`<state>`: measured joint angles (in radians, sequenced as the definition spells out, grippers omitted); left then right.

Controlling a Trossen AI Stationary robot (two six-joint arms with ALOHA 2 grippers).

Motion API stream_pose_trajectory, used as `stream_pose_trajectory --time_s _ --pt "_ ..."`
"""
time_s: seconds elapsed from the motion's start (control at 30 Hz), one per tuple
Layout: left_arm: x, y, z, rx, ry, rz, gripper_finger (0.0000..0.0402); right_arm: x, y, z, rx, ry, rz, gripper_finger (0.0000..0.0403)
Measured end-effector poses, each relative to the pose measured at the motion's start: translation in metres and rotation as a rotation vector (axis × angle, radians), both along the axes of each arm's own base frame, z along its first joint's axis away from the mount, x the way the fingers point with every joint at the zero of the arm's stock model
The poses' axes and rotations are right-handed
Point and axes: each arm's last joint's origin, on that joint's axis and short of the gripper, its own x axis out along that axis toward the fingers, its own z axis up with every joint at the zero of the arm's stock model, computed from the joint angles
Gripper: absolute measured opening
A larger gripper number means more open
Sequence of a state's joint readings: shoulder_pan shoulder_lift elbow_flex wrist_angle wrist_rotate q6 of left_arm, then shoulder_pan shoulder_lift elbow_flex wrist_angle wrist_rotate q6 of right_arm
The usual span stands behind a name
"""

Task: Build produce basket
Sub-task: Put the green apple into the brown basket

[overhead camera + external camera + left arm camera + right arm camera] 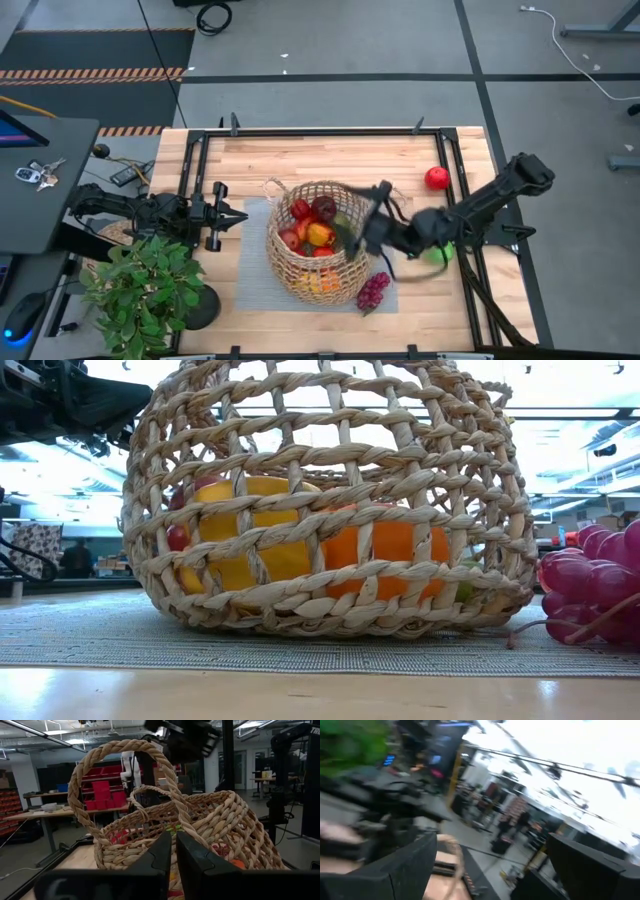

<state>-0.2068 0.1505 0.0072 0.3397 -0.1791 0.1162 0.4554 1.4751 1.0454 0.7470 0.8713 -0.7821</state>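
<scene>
**Basket loaded, two fruits and the grapes outside**

Now the basket (pixel 315 243) stands on a grey mat (pixel 252 290) in the middle of the table (pixel 330 155), between the two grippers; the left gripper (pixel 238 219) hangs well above the mat's edge, its fingers (pixel 167 852) pressed together on nothing, their tips aimed at the basket's near handle (pixel 122 747), which arches just ahead of them without touching; the right gripper (pixel 372 222) hangs above the basket's rim on the opposite side, blurred in the high view, its fingers (pixel 412 865) spread wide with nothing visible between them; its wrist picture is smeared, and only a bit of wicker shows ahead of the fingers.

Inside the basket lies the produce (pixel 312 232): red apples, a yellow-orange piece and something green, piled under the right fingers; through the weave in the low view show a yellow fruit (pixel 255 530) and an orange (pixel 385 550) side by side against the near wall.

Outside it, purple grapes (pixel 373 290) lie at the mat's corner, just beside the basket's wall and below the right fingers; a green fruit (pixel 438 254) sits on bare wood under the right arm, behind the fingers; a red apple (pixel 436 178) sits well apart near the table's far right rail; a potted plant (pixel 145 290) stands behind the left gripper, at the table's near left corner.
</scene>
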Motion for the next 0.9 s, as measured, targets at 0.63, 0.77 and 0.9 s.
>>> stream_pose_trajectory --time_s 0.63,0.77,0.9 --pt "0.000 0.000 0.000 0.000 0.000 0.000 0.0032 -0.074 0.102 -0.066 0.391 0.509 0.487 0.0375" --pt "0.000 0.000 0.000 0.000 0.000 0.000 0.0028 -0.090 0.101 -0.074 0.569 0.591 0.425 0.0375" --pt "0.000 0.000 0.000 0.000 0.000 0.000 0.0031 -0.105 0.070 -0.083 0.790 0.681 0.147 0.0375"
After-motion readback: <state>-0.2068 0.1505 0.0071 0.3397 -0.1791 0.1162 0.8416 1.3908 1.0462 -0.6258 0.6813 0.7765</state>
